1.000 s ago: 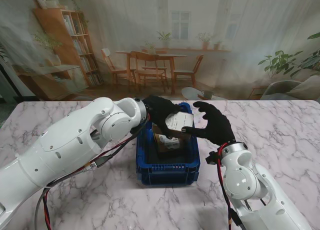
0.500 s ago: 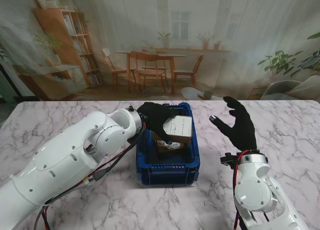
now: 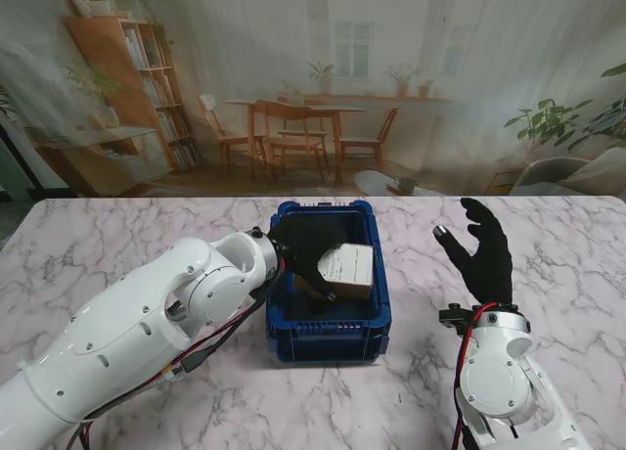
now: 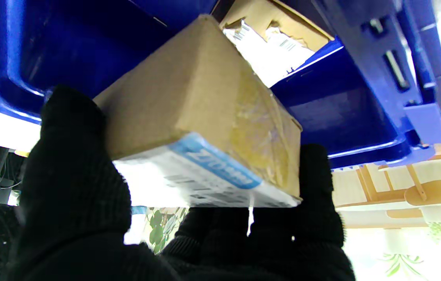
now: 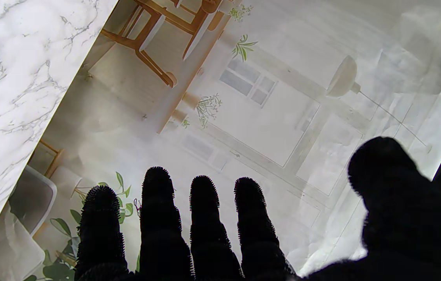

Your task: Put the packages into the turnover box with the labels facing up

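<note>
Stand view: left hand (image 3: 305, 249) grips a cardboard box (image 3: 347, 267) w/ white label up, inside the blue crate (image 3: 330, 333) at mid-table. Right hand (image 3: 482, 251) is raised to the right of the crate, fingers spread, holding nothing.

Left wrist view: fingers (image 4: 72, 164) clamp the box (image 4: 200, 113) on both sides (label edge toward the cam); another labelled package (image 4: 267, 47) lies in the crate (image 4: 353, 105).

Right wrist view: fingers (image 5: 159, 218) straight, apart, nothing btw them; marble table (image 5: 13, 70) at one side.
</note>
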Controlling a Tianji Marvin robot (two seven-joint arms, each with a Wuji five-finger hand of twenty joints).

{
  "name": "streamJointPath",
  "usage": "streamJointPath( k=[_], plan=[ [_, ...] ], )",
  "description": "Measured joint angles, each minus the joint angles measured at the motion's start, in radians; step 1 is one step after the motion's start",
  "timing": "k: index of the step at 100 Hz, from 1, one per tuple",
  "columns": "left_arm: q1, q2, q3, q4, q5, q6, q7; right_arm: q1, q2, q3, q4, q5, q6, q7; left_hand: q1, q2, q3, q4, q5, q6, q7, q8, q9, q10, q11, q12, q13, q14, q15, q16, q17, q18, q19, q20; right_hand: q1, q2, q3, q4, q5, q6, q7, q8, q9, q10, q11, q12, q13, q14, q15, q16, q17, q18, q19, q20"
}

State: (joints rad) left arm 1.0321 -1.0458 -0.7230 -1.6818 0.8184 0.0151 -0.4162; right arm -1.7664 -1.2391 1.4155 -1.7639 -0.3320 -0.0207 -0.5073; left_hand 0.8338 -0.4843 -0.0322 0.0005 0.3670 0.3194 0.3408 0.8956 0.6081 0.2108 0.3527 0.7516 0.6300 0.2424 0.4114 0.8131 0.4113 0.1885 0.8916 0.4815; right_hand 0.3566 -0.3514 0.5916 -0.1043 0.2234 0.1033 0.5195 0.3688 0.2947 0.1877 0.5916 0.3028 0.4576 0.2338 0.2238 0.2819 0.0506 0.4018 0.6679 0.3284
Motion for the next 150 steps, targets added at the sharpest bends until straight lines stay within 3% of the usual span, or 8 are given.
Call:
streamJointPath(
  k=[20,68,94,103,116,131,150],
  plan=[
    [0.046,0.004,-0.020,-0.010,0.047,-0.016,0.005,-0.005,-0.002,0.002,0.006,-0.001,-0.005,-0.011,0.000,0.000,-0.025,-0.003,0.012,0.002,0.000,-0.002,0.005,0.001,0.024,-0.064,0.010,0.005,0.009,0.000,0.001,0.004,0.024,0.000,0.000,0.015,-0.011,0.000,0.000,0.000,0.013,0.008,-0.011,0.000,0.000,0.000,0.000,-0.001,0.000,0.000,0.000,0.000,-0.021,0.021],
    [0.070,0.003,0.002,0.007,0.028,0.013,0.052,-0.007,-0.003,0.001,0.020,-0.002,0.001,-0.010,0.001,0.009,-0.041,-0.003,0.012,0.003,0.000,-0.004,0.005,0.002,0.034,-0.091,0.011,0.006,0.012,0.000,0.001,0.005,0.028,0.000,0.000,0.015,-0.010,0.000,0.000,0.000,0.013,0.010,-0.025,0.000,0.000,0.000,-0.023,-0.002,0.000,0.000,0.000,0.000,-0.056,0.061],
    [0.075,0.002,0.004,0.015,0.025,0.016,0.061,-0.002,-0.002,-0.001,0.027,-0.009,0.017,-0.010,-0.002,0.088,-0.101,-0.016,0.018,0.020,-0.071,-0.090,0.002,0.020,0.033,-0.112,0.007,0.013,0.020,-0.025,-0.011,0.004,0.054,0.000,0.050,0.024,-0.009,0.011,0.000,0.000,0.014,0.010,-0.037,0.000,0.000,0.000,-0.034,-0.009,0.000,0.000,0.000,-0.001,-0.075,0.077],
    [0.077,0.001,0.004,0.021,0.024,0.014,0.069,0.001,-0.002,-0.002,0.030,-0.010,0.022,-0.007,-0.055,0.194,-0.101,-0.031,0.019,0.027,-0.146,-0.205,-0.025,0.024,-0.023,-0.178,-0.047,0.019,-0.003,-0.098,-0.053,-0.008,0.051,0.001,0.050,0.024,-0.009,0.011,0.000,0.000,0.014,0.010,-0.057,0.000,0.000,0.000,-0.036,-0.012,0.000,0.000,-0.005,-0.001,-0.078,0.085],
    [0.072,0.001,0.006,0.037,0.017,-0.004,0.070,0.004,-0.002,-0.004,0.033,-0.013,0.025,-0.005,-0.147,0.292,-0.044,-0.031,-0.024,0.014,-0.255,-0.389,-0.228,0.057,-0.253,-0.427,-0.193,0.055,-0.129,-0.284,-0.147,-0.007,-0.079,-0.056,0.050,0.024,-0.009,0.011,-0.001,0.000,0.014,0.010,-0.075,0.000,0.000,0.000,-0.049,-0.016,0.000,0.000,-0.011,-0.001,-0.096,0.094],
    [0.052,0.001,0.024,0.061,0.014,-0.017,0.066,0.005,-0.002,-0.004,0.034,-0.017,0.029,-0.004,-0.185,0.306,-0.008,-0.031,-0.122,-0.059,-0.306,-0.481,-0.403,0.057,-0.350,-0.557,-0.321,0.090,-0.191,-0.421,-0.197,0.005,-0.191,-0.121,0.050,0.024,-0.009,0.011,-0.011,0.000,0.012,0.010,-0.076,0.000,0.000,-0.001,-0.050,-0.021,0.000,0.000,-0.021,-0.001,-0.111,0.098],
    [0.040,0.003,0.028,0.073,0.067,-0.042,0.062,0.005,-0.001,-0.004,0.035,-0.019,0.029,-0.004,-0.216,0.305,-0.011,-0.031,-0.193,-0.101,-0.333,-0.544,-0.480,0.039,-0.367,-0.633,-0.383,0.105,-0.206,-0.484,-0.226,0.017,-0.250,-0.147,0.050,0.024,-0.009,0.011,-0.011,0.000,0.012,0.010,-0.076,0.000,0.000,-0.002,-0.050,-0.021,0.000,0.000,-0.021,-0.001,-0.131,0.100]
  ],
)
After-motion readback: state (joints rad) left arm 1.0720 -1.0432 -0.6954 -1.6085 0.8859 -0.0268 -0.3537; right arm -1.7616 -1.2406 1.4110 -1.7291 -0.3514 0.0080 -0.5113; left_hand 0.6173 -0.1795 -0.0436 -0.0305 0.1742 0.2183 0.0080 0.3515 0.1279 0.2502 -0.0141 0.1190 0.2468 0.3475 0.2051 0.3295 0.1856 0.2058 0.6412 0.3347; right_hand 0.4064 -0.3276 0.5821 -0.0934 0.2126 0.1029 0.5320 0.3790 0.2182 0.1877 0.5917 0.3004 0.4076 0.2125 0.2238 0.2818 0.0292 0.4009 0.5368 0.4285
